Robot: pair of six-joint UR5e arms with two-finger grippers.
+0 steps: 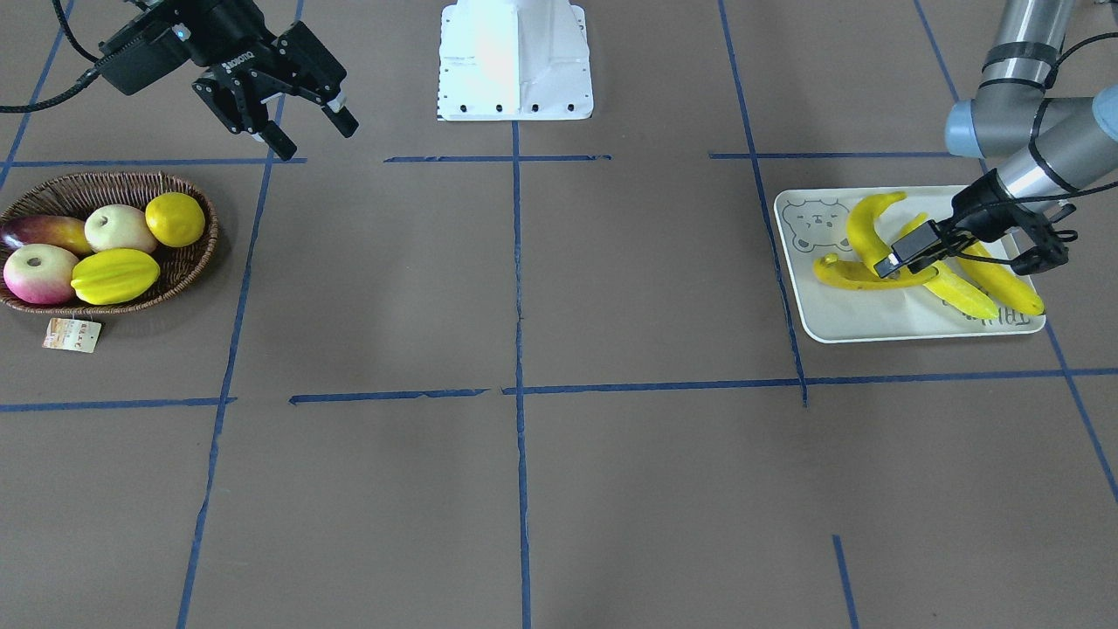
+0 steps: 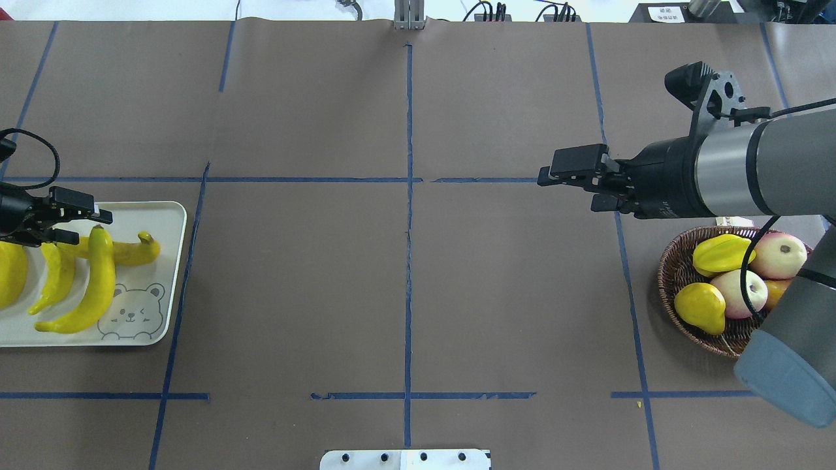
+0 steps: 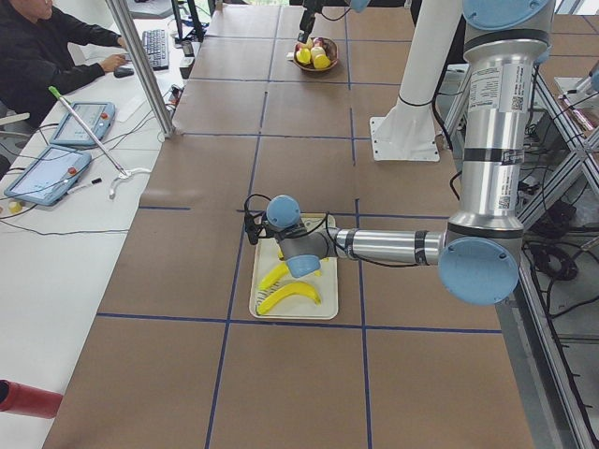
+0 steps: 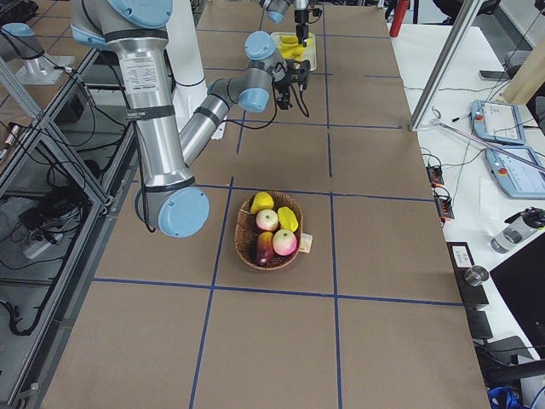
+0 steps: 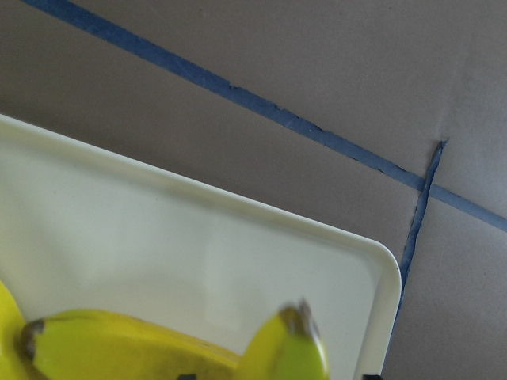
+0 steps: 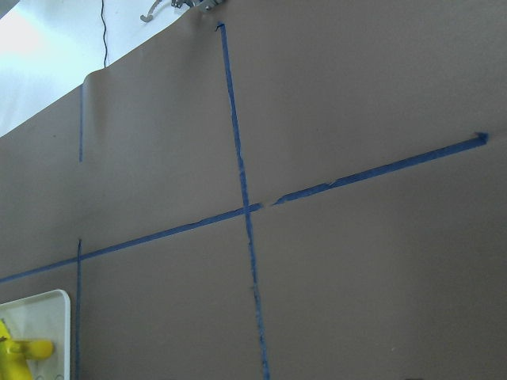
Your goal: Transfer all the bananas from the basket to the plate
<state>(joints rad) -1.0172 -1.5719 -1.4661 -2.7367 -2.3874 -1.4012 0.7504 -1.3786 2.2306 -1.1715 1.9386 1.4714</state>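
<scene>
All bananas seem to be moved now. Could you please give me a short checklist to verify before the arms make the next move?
1. No banana left in the basket: ok. Only a starfruit, a lemon and other round fruit lie in it.
2. Four bananas on the plate: ok.
3. Left gripper open and holding nothing: ok. Its fingers stand apart over the bananas.
4. Left gripper high enough above the bananas to pull away without dragging one: cannot tell.
5. Right gripper open and empty, off to the side of the basket: ok.
</scene>
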